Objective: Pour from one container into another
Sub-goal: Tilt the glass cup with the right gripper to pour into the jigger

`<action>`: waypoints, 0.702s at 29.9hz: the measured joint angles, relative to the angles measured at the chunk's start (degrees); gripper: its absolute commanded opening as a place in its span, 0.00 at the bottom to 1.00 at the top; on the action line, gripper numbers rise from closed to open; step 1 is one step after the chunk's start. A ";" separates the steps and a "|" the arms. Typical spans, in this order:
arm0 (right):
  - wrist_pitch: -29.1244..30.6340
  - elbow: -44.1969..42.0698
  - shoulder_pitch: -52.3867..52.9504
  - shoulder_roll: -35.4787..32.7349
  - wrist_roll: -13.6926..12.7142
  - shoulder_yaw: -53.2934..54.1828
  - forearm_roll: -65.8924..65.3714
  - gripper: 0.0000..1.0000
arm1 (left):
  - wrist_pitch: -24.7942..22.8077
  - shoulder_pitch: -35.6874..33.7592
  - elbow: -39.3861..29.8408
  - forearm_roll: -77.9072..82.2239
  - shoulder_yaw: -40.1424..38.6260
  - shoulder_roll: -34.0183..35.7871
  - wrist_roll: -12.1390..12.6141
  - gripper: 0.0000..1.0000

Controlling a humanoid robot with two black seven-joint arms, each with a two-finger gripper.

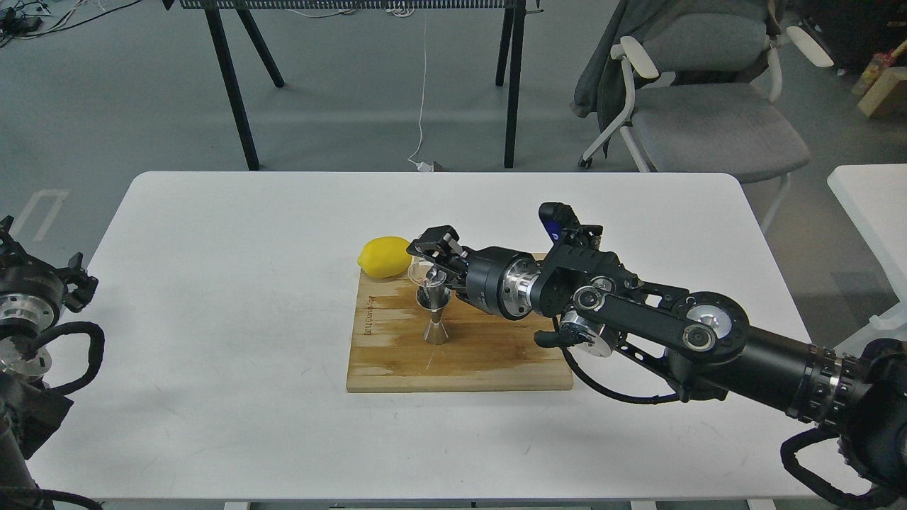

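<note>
A steel hourglass jigger [435, 316] stands upright on the wooden board [489, 358]. Just above its top rim hangs the small clear glass cup [424, 272], tipped with its mouth toward the lemon and down. My right gripper [434, 266] is shut on the cup, reaching in from the right over the board. Any liquid is too small to make out. Part of my left arm [28, 312] shows at the left edge of the head view; its gripper is in view, open.
A yellow lemon [385, 256] lies at the board's far left corner, right beside the cup. The white table [212, 297] ends near the bottom of the frame. A grey chair [701, 106] and black table legs stand behind it.
</note>
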 measured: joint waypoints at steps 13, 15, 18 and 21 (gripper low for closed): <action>0.32 0.29 1.72 -0.76 0.00 -2.81 -0.62 0.27 | 0.00 0.01 0.08 0.00 0.00 -0.03 0.00 1.00; 0.32 0.29 2.00 -0.78 0.00 -3.30 -1.54 0.27 | 0.00 0.08 0.08 0.00 0.00 -0.03 0.00 1.00; 0.32 0.29 2.27 -0.82 0.01 -3.64 -2.40 0.27 | 0.00 0.09 0.09 0.00 0.00 -0.03 0.00 1.00; 0.32 0.29 2.50 -0.86 0.06 -3.75 -2.95 0.27 | 0.00 0.10 0.09 0.00 0.00 -0.03 0.00 1.00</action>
